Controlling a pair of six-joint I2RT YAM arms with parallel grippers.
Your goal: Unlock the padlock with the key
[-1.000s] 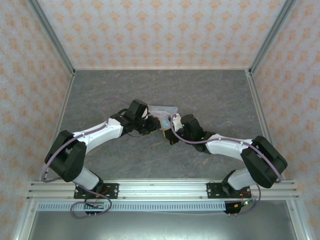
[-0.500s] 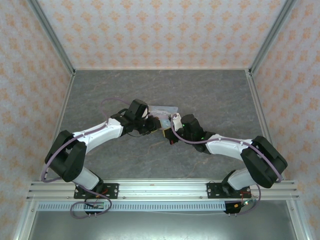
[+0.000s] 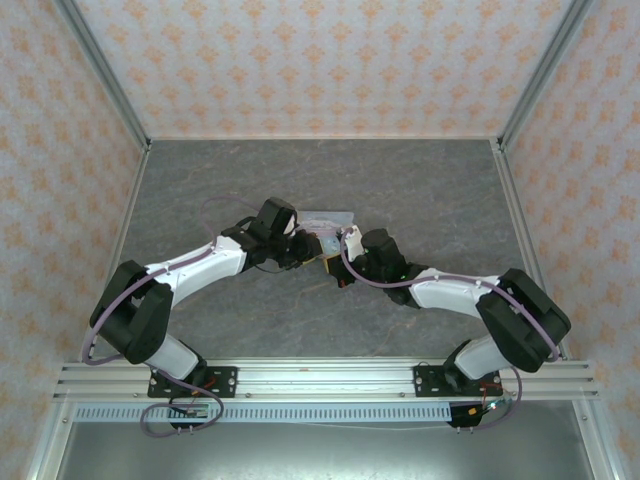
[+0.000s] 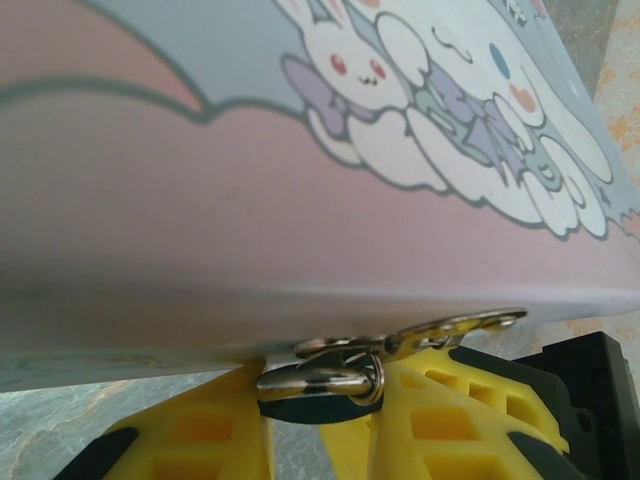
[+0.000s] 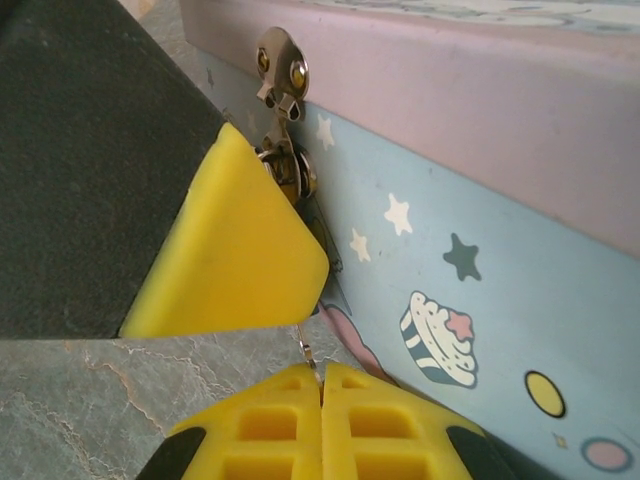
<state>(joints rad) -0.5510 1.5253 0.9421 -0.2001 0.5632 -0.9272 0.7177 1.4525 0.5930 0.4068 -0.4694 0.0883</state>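
- Left tool (image 4: 318,425): clenched on the tiny blue-teal metal padlock (image 4: 300,410). The lock body sits between its yellow fingers (image 4: 200,440), with the silver shackle just above the tips.
- The padlock hangs from a silver hasp (image 5: 280,60) on the side wall of the pale-blue and pink rectangular tin with white cartoon characters (image 4: 300,220), which stands close ahead of the left tool.
- Right tool (image 5: 321,380): clenched, fingers pressed together. A thin silver metal key (image 5: 305,345) sticks out past its tips toward the padlock. From this side the lock is mostly hidden behind the left tool's finger, so we cannot tell whether the key has entered the keyhole.
- Handling, our judgement: the padlock looks light, hard and smooth, and free to swing on the hasp. We would pinch it across the flat faces and leave the keyway clear.
- The key looks stiff but slender, so it may slip or bend. We would grip near its head and turn gently.
- The tin may slide on the grey marbled surface (image 3: 320,330) beneath both tools.
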